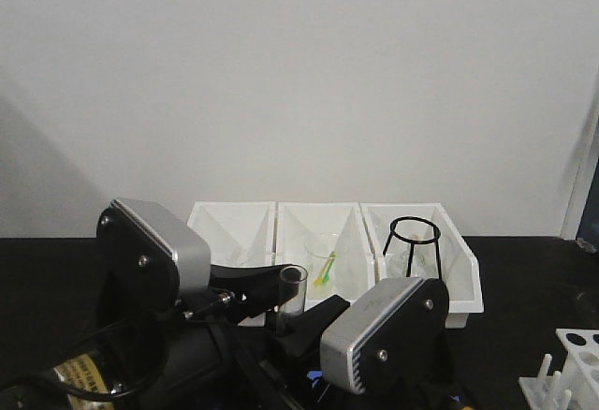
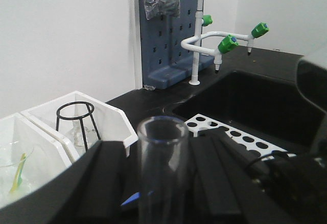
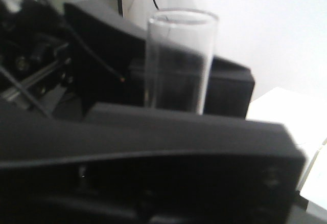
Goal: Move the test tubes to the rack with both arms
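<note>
Glass test tube (image 1: 293, 290) stands upright, long axis vertical, open rim up, between my left gripper (image 1: 269, 296) and right gripper (image 1: 311, 322), before the white bins (image 1: 229, 221). I cannot tell which jaws clamp it.

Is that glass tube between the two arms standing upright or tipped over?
Upright: the test tube stands vertical, open rim on top, in all three views.

Soft even indoor light, faint grey shadow at left, close test tube (image 3: 179, 60) blurred
</note>
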Tool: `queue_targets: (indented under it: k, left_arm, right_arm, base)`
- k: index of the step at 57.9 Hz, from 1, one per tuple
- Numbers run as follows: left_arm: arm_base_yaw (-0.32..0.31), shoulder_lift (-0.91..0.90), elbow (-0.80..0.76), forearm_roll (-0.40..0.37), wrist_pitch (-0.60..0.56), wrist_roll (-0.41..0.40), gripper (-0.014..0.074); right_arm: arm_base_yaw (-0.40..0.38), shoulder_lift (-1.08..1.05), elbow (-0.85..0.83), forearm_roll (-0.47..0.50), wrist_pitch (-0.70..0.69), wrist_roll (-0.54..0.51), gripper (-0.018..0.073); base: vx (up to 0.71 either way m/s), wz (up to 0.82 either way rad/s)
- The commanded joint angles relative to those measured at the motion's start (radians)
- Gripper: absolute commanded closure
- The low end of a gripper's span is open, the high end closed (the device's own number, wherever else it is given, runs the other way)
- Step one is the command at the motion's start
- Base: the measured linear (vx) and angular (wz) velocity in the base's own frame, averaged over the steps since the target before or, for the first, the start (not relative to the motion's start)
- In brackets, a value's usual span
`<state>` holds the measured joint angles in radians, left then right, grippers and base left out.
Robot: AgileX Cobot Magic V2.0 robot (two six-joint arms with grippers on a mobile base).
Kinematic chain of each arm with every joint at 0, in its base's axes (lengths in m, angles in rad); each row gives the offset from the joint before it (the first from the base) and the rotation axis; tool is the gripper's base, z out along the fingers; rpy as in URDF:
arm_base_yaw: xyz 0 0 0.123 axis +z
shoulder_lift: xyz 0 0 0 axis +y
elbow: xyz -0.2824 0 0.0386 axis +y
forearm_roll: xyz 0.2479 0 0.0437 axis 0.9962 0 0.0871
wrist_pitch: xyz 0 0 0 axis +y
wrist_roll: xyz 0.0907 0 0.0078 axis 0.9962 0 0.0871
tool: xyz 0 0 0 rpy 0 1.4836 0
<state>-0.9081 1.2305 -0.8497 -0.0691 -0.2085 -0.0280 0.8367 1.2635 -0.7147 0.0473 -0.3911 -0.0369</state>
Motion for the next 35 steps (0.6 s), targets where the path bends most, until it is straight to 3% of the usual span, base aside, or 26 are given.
queue_targets:
  k: [1, 9, 28, 35]
  left_arm:
    - [-0.009, -0.028, -0.038, -0.002, -0.074, -0.001, 0.0103]
    - [-0.008, -0.032, -0.070, -0.001, -0.076, 0.003, 0.0110]
    - [-0.005, -0.077, -0.141, -0.003, -0.060, 0.103, 0.0145]
    - [0.030, -0.093, -0.140, -0.003, -0.025, 0.130, 0.0158]
  right_arm:
    - [-0.001, -0.022, -0.034, -0.014, -0.097, -0.006, 0.0567]
    - [-0.001, -0.022, -0.034, -0.014, -0.097, -0.006, 0.0567]
    - [-0.001, -0.022, -0.034, -0.014, -0.094, -0.006, 0.0567]
    - [-0.001, -0.022, -0.034, -0.014, -0.094, -0.006, 0.0567]
  base:
    - [0.00, 0.00]
    - [0.00, 0.00]
    - [0.00, 0.00]
    - [0.00, 0.00]
